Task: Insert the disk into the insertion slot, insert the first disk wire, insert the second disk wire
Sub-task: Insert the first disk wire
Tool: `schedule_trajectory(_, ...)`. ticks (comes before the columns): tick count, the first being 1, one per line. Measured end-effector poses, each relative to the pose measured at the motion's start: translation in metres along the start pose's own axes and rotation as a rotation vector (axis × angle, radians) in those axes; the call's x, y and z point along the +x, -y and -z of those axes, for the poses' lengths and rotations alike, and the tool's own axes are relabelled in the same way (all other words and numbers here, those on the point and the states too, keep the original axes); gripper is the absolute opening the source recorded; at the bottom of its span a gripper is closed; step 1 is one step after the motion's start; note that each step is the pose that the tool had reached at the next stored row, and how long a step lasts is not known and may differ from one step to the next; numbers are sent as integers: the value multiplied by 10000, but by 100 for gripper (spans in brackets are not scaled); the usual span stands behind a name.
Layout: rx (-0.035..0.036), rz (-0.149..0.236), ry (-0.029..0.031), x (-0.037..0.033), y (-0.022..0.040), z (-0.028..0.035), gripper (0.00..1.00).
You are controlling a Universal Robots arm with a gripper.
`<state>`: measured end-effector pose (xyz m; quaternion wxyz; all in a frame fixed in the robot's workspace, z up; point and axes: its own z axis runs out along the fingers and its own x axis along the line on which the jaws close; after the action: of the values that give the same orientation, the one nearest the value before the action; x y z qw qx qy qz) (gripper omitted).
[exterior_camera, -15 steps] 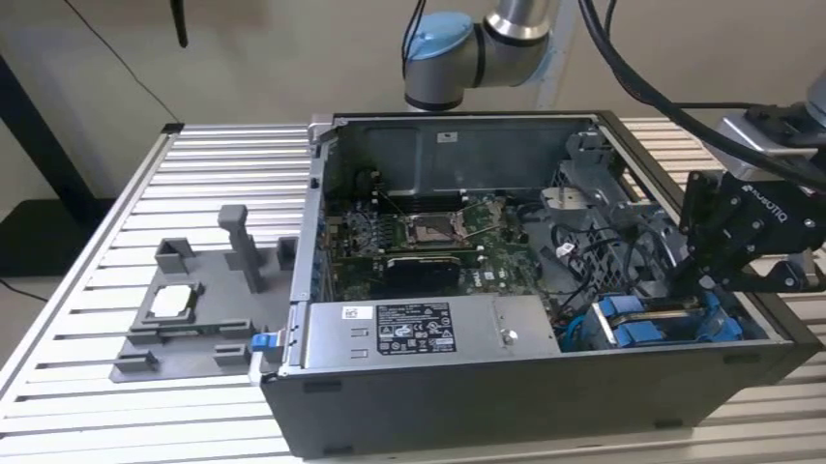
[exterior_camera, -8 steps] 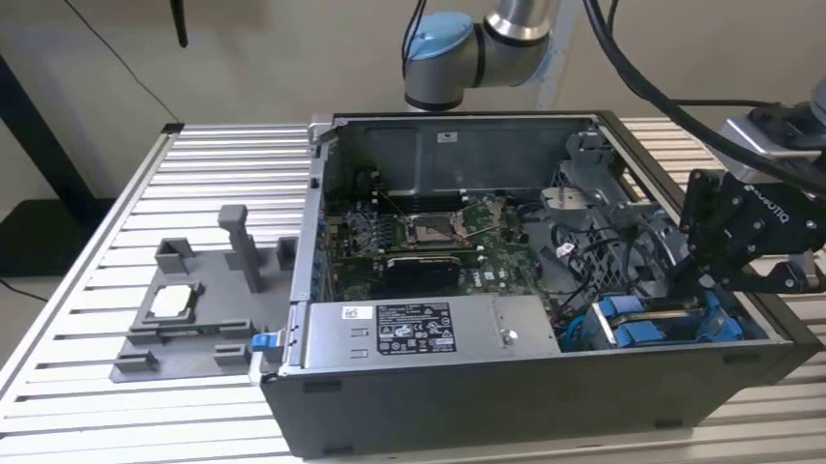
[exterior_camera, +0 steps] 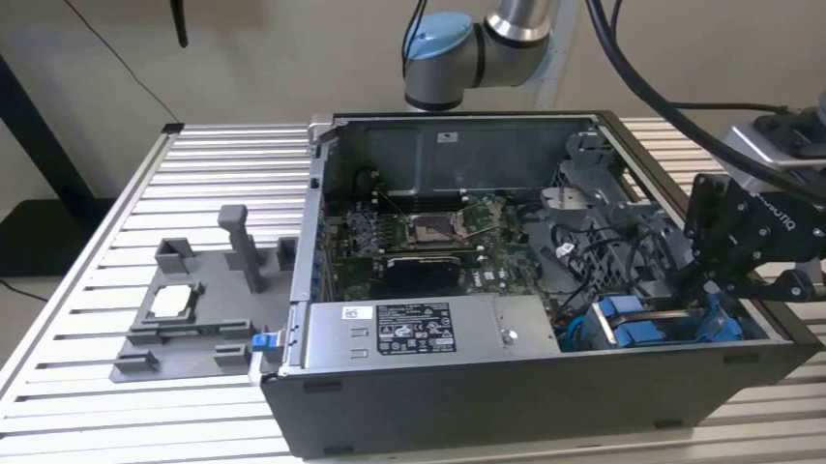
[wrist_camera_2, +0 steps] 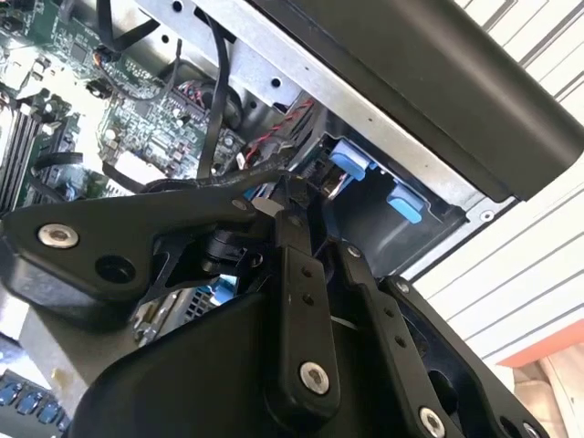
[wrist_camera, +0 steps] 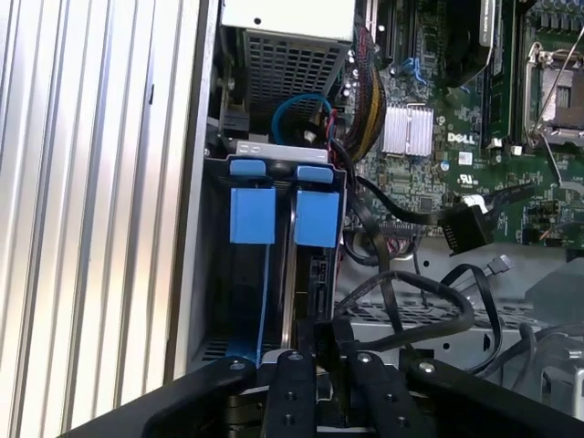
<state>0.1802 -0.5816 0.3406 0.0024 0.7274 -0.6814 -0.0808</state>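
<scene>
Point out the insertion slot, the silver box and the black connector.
insertion slot (wrist_camera: 217, 274): first wrist view, dark metal side wall.
silver box (exterior_camera: 523, 324): exterior view, bare top face.
black connector (wrist_camera: 465, 228): first wrist view, plug body.

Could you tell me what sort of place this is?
Probably a robotics lab workbench: an open computer case sits on a slatted metal table, a grey fixture plate lies beside it, and a robot arm stands behind.

The ribbed silver table top (exterior_camera: 77, 387) looks like bare brushed metal. The dark computer case (exterior_camera: 516, 406) has a matt painted near wall. Inside, the dark grey metal insertion slot (wrist_camera: 217, 292) carries smooth bright blue plastic tabs (wrist_camera: 253, 216). The dull silver metal box (exterior_camera: 516, 324) bears a white paper sticker (exterior_camera: 410, 333).
</scene>
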Motion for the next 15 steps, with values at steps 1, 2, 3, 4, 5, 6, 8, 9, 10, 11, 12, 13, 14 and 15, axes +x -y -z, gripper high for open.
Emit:
schedule_trajectory(1, 28, 7, 35, 0, -1, -2, 19)
schedule_trajectory(2, 52, 14, 64, -1, -3, -2, 19)
schedule_trajectory(3, 72, 18, 89, -3, -6, -4, 19)
schedule_trajectory(4, 88, 22, 105, -3, -11, -5, 19)
schedule_trajectory(5, 94, 23, 106, -3, -16, -5, 19)
schedule_trajectory(6, 101, 24, 109, -4, -21, -7, 19)
schedule_trajectory(8, 119, 28, 118, -3, -26, -10, 19)
schedule_trajectory(9, 129, 31, 125, -4, -26, -12, 19)
schedule_trajectory(10, 143, 34, 134, -4, -25, -16, 19)
schedule_trajectory(11, 159, 35, 146, -3, -26, -18, 19)
schedule_trajectory(12, 174, 39, 160, -2, -25, -22, 19)
schedule_trajectory(13, 183, 41, 168, -2, -25, -28, 19)
schedule_trajectory(14, 184, 41, 169, -1, -25, -32, 19)
schedule_trajectory(15, 186, 34, 169, 1, -24, -34, 19)
